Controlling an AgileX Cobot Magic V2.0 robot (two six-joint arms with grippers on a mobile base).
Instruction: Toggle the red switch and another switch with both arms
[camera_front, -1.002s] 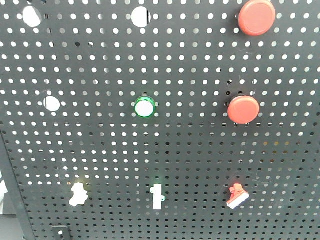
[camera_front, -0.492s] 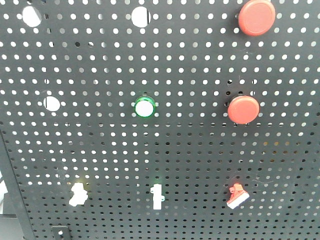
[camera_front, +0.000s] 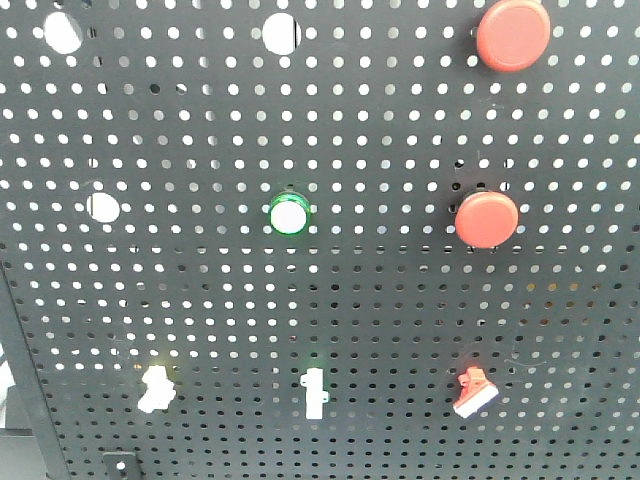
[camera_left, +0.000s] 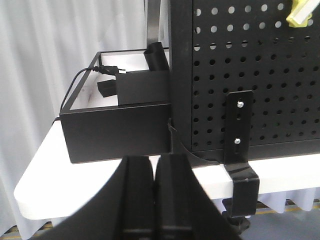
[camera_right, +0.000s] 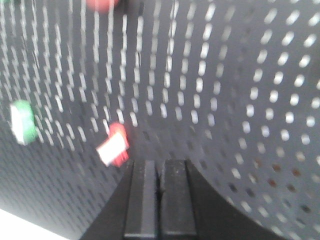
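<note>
The red switch (camera_front: 474, 391) sits low on the right of the black pegboard (camera_front: 400, 300), its white lever tip pointing down-right. The other switch, cream-bodied (camera_front: 156, 388), sits low on the left. Neither arm shows in the front view. In the right wrist view my right gripper (camera_right: 160, 167) is shut and empty, its tips just below and right of the blurred red switch (camera_right: 114, 145), apart from it. My left gripper (camera_left: 155, 167) is shut and empty, low before the board's bottom left corner; the cream switch (camera_left: 299, 12) is far up to the right.
A slim white toggle (camera_front: 315, 392) stands between the two switches. A green-rimmed button (camera_front: 289, 214) and two big red push buttons (camera_front: 513, 34) (camera_front: 486, 218) sit higher up. A black box (camera_left: 117, 130) and a clamp bracket (camera_left: 240, 145) stand on the white table (camera_left: 50, 185).
</note>
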